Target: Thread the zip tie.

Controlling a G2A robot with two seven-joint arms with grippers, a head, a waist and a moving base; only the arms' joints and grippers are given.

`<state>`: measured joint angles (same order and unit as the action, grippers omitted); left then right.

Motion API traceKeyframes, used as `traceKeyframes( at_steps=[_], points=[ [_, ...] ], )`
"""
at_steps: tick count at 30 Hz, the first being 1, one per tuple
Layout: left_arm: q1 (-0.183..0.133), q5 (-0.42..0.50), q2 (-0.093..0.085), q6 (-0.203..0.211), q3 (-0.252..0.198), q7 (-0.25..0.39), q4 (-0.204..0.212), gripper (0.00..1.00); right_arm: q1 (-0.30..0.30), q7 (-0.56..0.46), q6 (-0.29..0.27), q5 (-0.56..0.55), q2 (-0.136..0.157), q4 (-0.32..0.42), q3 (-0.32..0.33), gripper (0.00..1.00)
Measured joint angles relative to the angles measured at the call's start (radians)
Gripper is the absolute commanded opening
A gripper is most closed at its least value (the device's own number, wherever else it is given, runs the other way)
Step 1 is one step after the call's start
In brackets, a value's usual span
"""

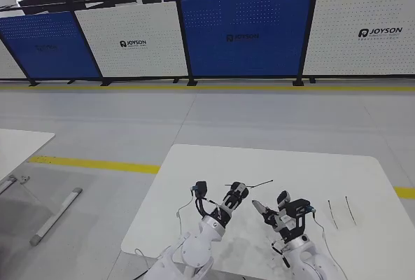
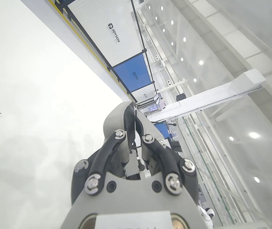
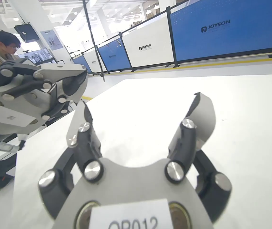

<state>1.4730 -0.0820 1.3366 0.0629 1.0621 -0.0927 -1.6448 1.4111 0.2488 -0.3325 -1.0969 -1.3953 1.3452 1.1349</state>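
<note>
Left end effector (image 1: 238, 189) clamping the zip tie (image 1: 260, 184), right end effector (image 3: 141, 101) hanging wide open near the zip tie, counter (image 1: 319, 168) edge lying well beyond the zip tie

Bare surface of the white rectangular table (image 1: 319, 164) showed between the grey-and-black left gripper (image 1: 238, 187), clamped on a thin black plastic zip tie (image 1: 259, 184), and the spread-fingered right gripper (image 1: 270, 201) just beside it. The tie's strap jutted sideways ahead of those spread fingers. Two loose black zip ties (image 1: 331, 213) lay beyond the right arm, apart from both grippers.
</note>
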Motion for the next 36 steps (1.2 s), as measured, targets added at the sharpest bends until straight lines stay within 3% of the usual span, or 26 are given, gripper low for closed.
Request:
traceKeyframes(
  at_steps=[4,6,12,15,20,26,29,36],
  points=[
    [0.001,0.02,0.001,-0.005,0.003,-0.002,-0.004,0.0,0.005,0.003,0.036,-0.03,0.001,0.013,0.003,1.0],
    [0.0,0.095,0.004,-0.023,0.014,0.008,-0.015,0.0,0.007,0.004,0.044,-0.058,0.005,0.017,0.009,1.0],
    [0.0,0.298,0.004,-0.1,0.054,0.105,-0.056,0.0,-0.024,0.011,-0.009,-0.182,0.023,-0.015,0.024,1.0],
    [0.005,0.298,0.002,-0.112,0.062,0.113,-0.077,0.0,-0.03,0.014,-0.008,-0.141,0.024,-0.018,0.007,1.0],
    [0.005,0.296,0.002,-0.11,0.062,0.111,-0.076,0.0,-0.028,0.014,-0.005,-0.144,0.024,-0.017,0.009,1.0],
    [-0.021,0.284,0.011,-0.094,0.03,0.051,-0.026,0.0,-0.051,-0.013,-0.005,-0.063,0.015,-0.033,-0.01,1.0],
    [-0.039,0.283,0.018,-0.082,0.006,0.036,0.006,0.0,-0.071,-0.057,0.02,-0.017,0.007,-0.05,-0.028,1.0],
    [-0.04,0.284,0.018,-0.079,0.005,0.036,0.009,0.0,-0.066,-0.054,0.039,-0.021,0.007,-0.038,-0.026,1.0]
  ],
)
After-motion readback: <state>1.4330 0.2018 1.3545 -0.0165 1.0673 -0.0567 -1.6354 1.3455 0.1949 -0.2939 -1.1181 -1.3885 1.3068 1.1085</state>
